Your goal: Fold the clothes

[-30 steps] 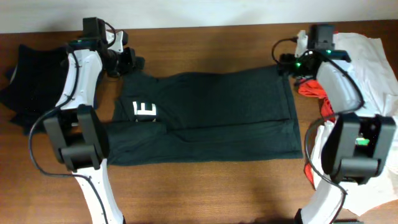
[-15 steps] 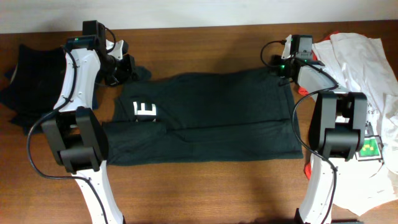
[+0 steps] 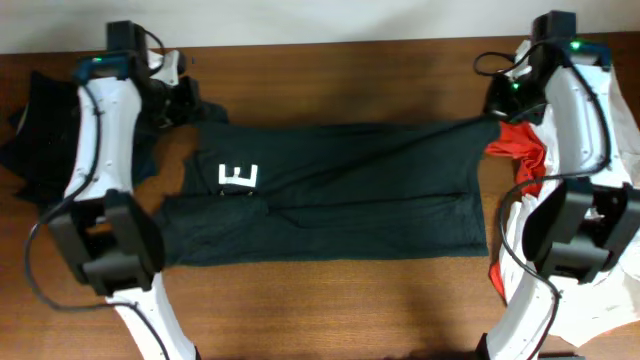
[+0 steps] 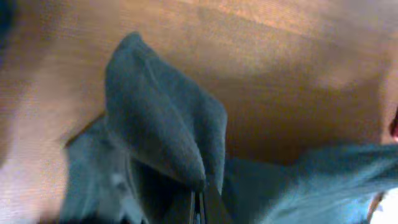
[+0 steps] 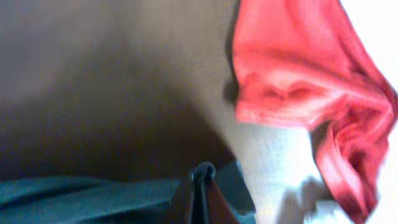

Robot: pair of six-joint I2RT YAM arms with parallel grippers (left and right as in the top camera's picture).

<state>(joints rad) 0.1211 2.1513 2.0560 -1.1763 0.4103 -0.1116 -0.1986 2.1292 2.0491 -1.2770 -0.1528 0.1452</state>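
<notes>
**Here, both claws pinch the far edge of the dark T-shirt [image 3: 350, 195]**

Left of the dark T-shirt, a navy-black garment [image 3: 38, 135] lies crumpled on the wooden table [image 3: 330, 310], partly behind the left arm.

At the T-shirt's far left corner, the left gripper [image 3: 186, 100] has its fingers pressed together on a fold of the cloth. In the left wrist view the fabric [image 4: 161, 130] rises in a peak out of the closed claw [image 4: 199, 205].

The T-shirt itself is spread across the middle of the table, with a lengthwise crease along its near half. A white letter "E" [image 3: 238, 177] shows near its left end. Its far edge runs as a taut line from one claw to the other.

At the T-shirt's far right corner, the right gripper [image 3: 497, 112] is clamped on the hem. The right wrist view shows the dark cloth [image 5: 74, 190] drawn in between the closed fingers [image 5: 202, 186].

Just right of that corner lies a bunched red-orange garment [image 3: 520, 150]. Farther right of the T-shirt, a white garment [image 3: 628, 150] is largely hidden by the right arm.
</notes>
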